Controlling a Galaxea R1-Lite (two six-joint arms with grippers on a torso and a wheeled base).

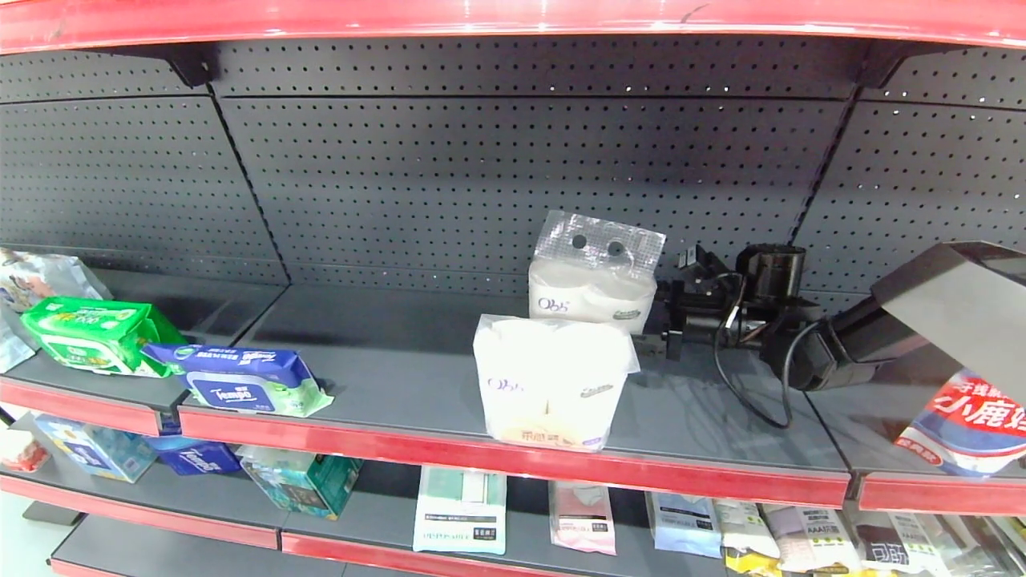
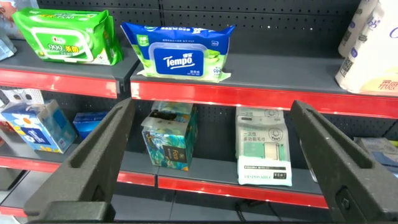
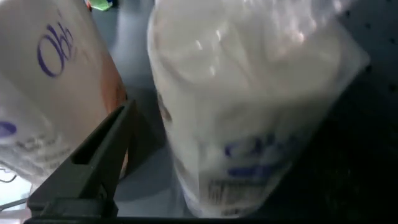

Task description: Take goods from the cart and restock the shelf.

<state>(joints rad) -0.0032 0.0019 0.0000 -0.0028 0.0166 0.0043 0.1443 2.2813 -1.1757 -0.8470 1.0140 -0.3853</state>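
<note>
Two white packs of paper rolls stand on the grey shelf (image 1: 385, 361). The front pack (image 1: 553, 385) is at the shelf's red edge, and the rear pack (image 1: 593, 280) stands just behind it with a clear handle flap on top. My right gripper (image 1: 669, 320) is over the shelf at the rear pack's right side. In the right wrist view the gripper (image 3: 211, 112) is open around the rear pack (image 3: 249, 106). One finger (image 3: 93, 168) sits in the gap beside the front pack (image 3: 50, 81) and touches neither pack. My left gripper (image 2: 212, 106) is open and empty, out in front of the shelves.
A blue wipes pack (image 1: 240, 377) (image 2: 177, 53) and a green wipes pack (image 1: 96, 332) (image 2: 65, 34) lie at the shelf's left. A red-and-blue packet (image 1: 974, 425) lies at the right. The lower shelf holds boxes and packets (image 2: 264, 149). The perforated back wall is close behind.
</note>
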